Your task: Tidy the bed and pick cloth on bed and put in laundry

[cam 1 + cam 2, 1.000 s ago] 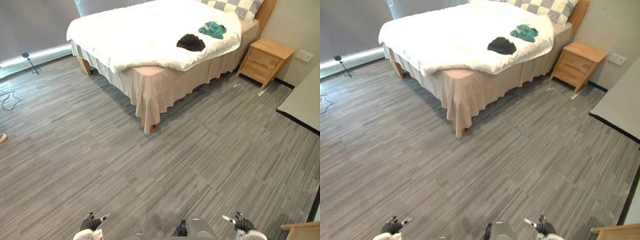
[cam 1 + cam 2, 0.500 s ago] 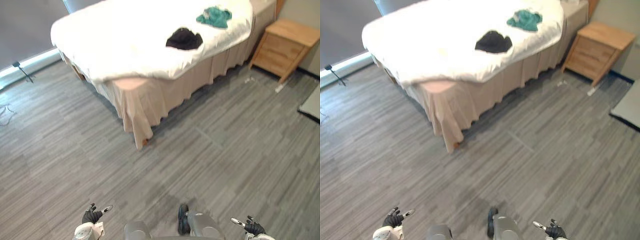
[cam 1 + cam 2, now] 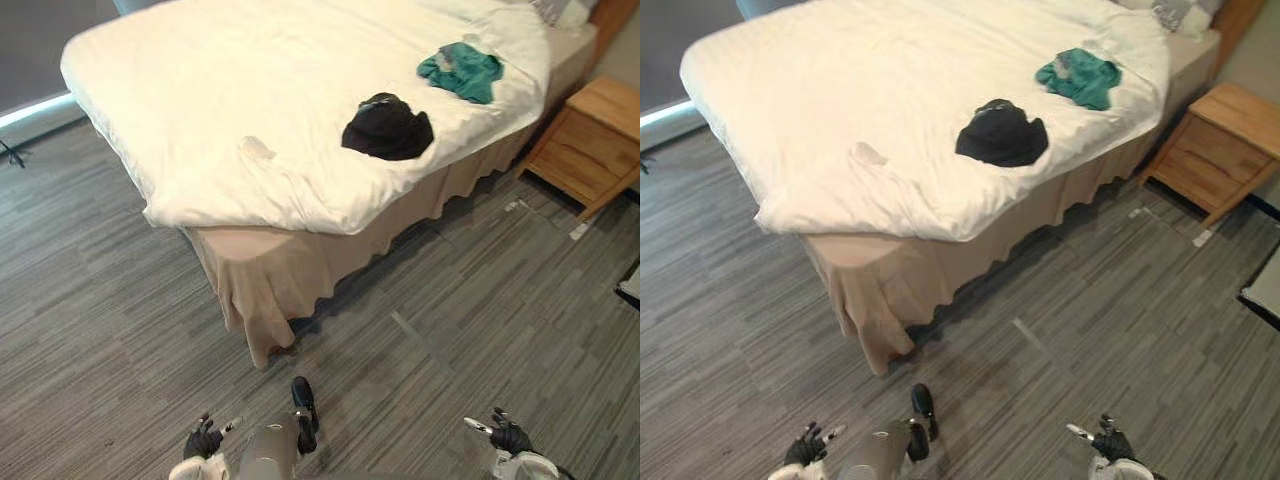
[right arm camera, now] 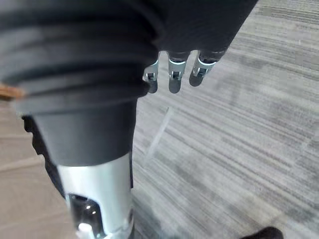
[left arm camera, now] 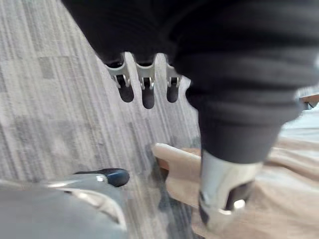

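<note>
Walking has brought the bed [image 3: 230, 110] nearer. Left hand [image 3: 204, 441] and right hand [image 3: 510, 438] hang empty, apparently relaxed. A clumsy reach could shove the black cloth [image 3: 388, 128] off the bed's edge.

Bed [image 3: 250, 90] ahead: cloth [image 3: 388, 128] on it, second cloth [image 3: 462, 72] behind; nightstand [image 3: 600, 135] right.

Legible text, labels, brands, numbers, signs: none.
Surfaces checked:
- white duvet [image 3: 250, 110]: plain
- black cloth [image 3: 388, 130]: no print that can be read
- teal cloth [image 3: 462, 72]: no print that can be read
- wooden nightstand [image 3: 590, 150]: unmarked
- grey plank floor [image 3: 100, 330]: unmarked
</note>
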